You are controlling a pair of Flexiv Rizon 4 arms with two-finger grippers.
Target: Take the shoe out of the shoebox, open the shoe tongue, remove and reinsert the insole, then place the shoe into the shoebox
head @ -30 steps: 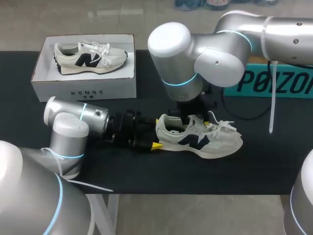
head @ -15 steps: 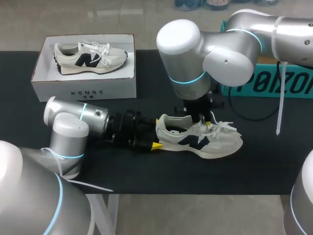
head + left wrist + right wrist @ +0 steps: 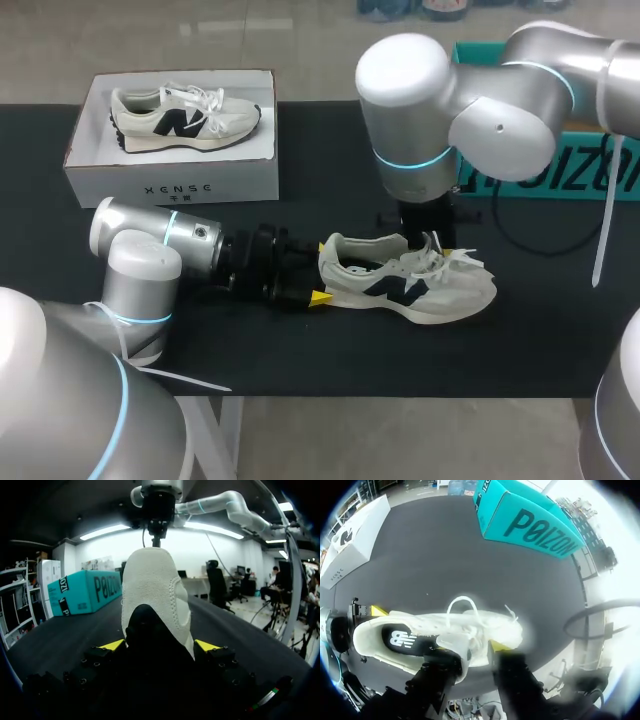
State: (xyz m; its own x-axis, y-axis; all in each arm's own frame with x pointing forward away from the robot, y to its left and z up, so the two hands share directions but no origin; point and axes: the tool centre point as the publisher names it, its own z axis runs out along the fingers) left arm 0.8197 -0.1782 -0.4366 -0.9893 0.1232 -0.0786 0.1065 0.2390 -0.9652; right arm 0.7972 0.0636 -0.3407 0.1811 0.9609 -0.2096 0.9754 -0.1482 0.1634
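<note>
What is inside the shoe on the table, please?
A dark insole with a white logo shows in the shoe at the heel; toward the toe, tongue and laces cover it.
</note>
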